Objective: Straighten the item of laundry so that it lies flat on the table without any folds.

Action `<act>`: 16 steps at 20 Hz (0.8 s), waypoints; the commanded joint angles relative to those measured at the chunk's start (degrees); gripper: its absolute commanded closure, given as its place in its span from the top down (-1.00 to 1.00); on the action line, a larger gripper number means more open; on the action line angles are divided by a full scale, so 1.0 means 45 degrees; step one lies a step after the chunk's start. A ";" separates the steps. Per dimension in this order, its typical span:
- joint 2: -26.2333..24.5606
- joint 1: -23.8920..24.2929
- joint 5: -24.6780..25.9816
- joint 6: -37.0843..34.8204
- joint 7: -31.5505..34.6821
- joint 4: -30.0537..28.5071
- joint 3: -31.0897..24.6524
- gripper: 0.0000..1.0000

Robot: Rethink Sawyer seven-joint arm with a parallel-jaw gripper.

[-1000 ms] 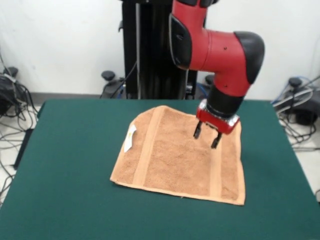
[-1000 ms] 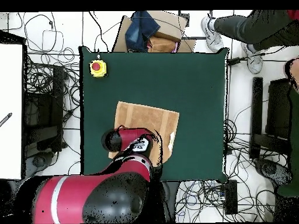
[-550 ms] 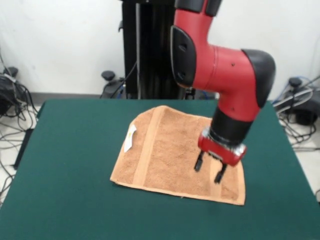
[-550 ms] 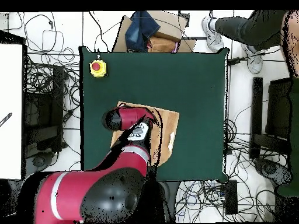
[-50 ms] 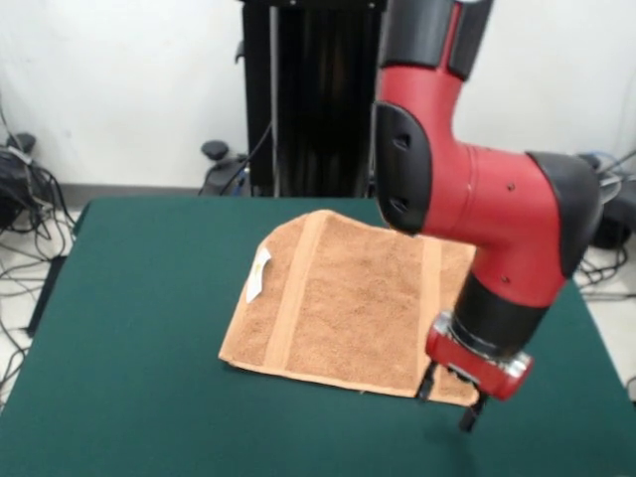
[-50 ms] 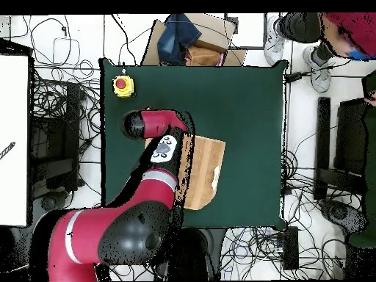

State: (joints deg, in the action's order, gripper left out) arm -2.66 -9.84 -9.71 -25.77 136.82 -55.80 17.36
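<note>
My fingers hang spread apart, pinching nothing, right at the near corner of the orange-tan terry towel; from the front one fingertip shows against the towel's edge and the other against the bare green felt of the bench, though I cannot tell whether either tip touches. The towel lies spread out toward the middle of the bench, roughly square, with two flat woven bands running across it and a white tag on one side edge. The front view gives me nearly the whole cloth and shows a slight lift along its near hem, where a thin shadow runs beneath. From overhead my own red arm covers one side of the towel, so only part of it and the tag show, and my fingers are hidden under the wrist. That overhead view does show things the front one misses: a yellow box with a red button at a corner of the bench, a cardboard box just beyond the bench edge, and a person's legs and shoes at the picture's top corner.
</note>
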 commanded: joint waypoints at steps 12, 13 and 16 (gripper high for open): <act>-0.1535 -0.0464 -0.2468 -0.3295 0.3824 0.1268 0.0188 1.00; -0.1472 -0.0464 -0.2458 -0.3492 0.3687 0.1152 0.0241 1.00; -0.1119 -0.0585 -0.2305 -0.3981 0.3340 0.0526 0.0357 1.00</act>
State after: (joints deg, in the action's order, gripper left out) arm -7.89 -11.62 -18.05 -35.71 136.82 -48.74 18.81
